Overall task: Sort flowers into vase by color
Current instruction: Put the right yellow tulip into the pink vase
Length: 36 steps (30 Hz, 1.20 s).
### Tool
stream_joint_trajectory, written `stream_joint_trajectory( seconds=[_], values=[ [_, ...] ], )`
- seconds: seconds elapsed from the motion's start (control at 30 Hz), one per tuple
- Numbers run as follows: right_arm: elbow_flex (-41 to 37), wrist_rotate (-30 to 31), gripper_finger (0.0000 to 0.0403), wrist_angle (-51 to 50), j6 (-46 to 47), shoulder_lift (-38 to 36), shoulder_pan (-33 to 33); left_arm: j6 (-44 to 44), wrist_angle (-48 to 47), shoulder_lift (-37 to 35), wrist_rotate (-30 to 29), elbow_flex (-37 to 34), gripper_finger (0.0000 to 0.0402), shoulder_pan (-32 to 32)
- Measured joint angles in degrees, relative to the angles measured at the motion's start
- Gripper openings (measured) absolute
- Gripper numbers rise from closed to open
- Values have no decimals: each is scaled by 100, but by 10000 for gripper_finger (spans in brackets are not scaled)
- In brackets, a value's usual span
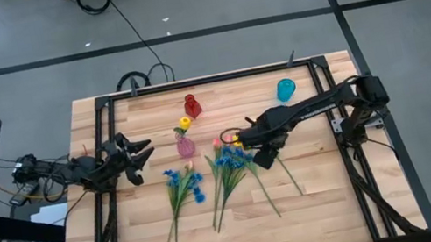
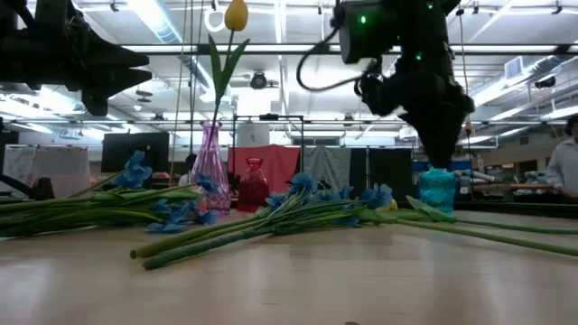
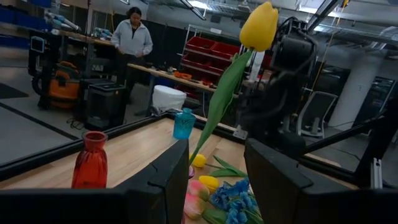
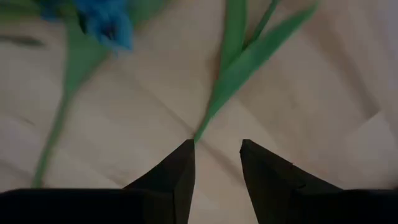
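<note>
A yellow tulip (image 1: 185, 124) stands with its stem in the pink vase (image 1: 186, 147) at mid table. Two bunches of blue flowers (image 1: 182, 185) (image 1: 227, 163) lie flat on the wood, with pink and yellow tulip buds (image 1: 226, 142) at the right bunch's far end. My right gripper (image 1: 263, 159) points down over the right bunch's edge. It is open above a green leafy stem (image 4: 245, 59) beside a blue blossom (image 4: 109, 22), with bare wood between its fingers. My left gripper (image 1: 138, 157) waits open at the table's left, clear of the flowers.
A red vase (image 1: 191, 106) and a teal vase (image 1: 285, 89) stand near the table's far edge. Loose green stems (image 1: 287, 175) reach toward the near right. Bare wood lies along the near edge. A person (image 3: 132, 34) stands in the room beyond the table.
</note>
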Motion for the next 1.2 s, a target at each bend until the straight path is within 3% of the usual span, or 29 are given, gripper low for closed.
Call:
stream_joint_trajectory(
  seconds=[0.33, 0.9, 1.03, 1.2],
  values=[
    [0, -353, 128, -34, -262, 631, -149, 2, -35, 0, 0, 0, 163, 0],
    [-375, -817, 119, 475, -428, 1010, -382, -33, -172, 10, 7, -2, 163, -2],
    [-517, -815, 102, 664, -355, 1000, -385, -37, -162, 11, 4, -2, 163, -2],
    [-706, -870, 50, 896, -190, 962, -391, -39, -166, 11, 4, -2, 163, -2]
  ],
)
